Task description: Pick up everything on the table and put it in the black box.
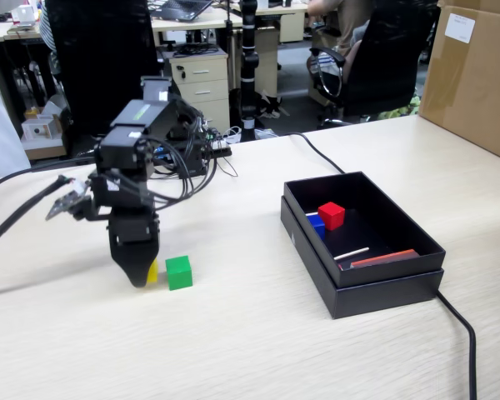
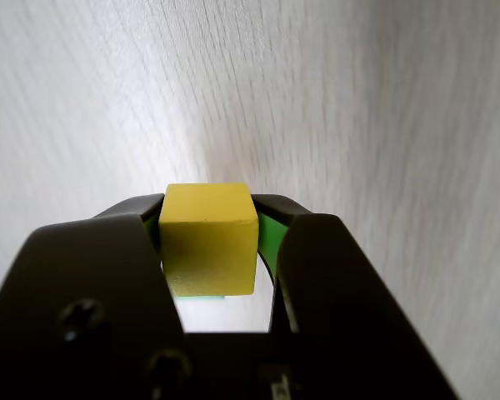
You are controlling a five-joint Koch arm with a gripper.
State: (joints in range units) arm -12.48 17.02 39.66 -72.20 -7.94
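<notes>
Gripping the yellow cube (image 2: 208,239), the pincer (image 2: 210,242) is working mid-task; next, lifting toward the black box (image 1: 383,293), likely avoiding the green cube (image 1: 178,272) beside it.

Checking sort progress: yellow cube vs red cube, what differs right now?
Place: the yellow cube is outside the black box, low over the table; the red cube lies inside the box.
Hold: the gripper has its jaws on both sides of the yellow cube; the red cube is free.
Neighbours: yellow sits by the green cube, red by the blue cube.
Shared: similar-looking small plain cubes.
</notes>
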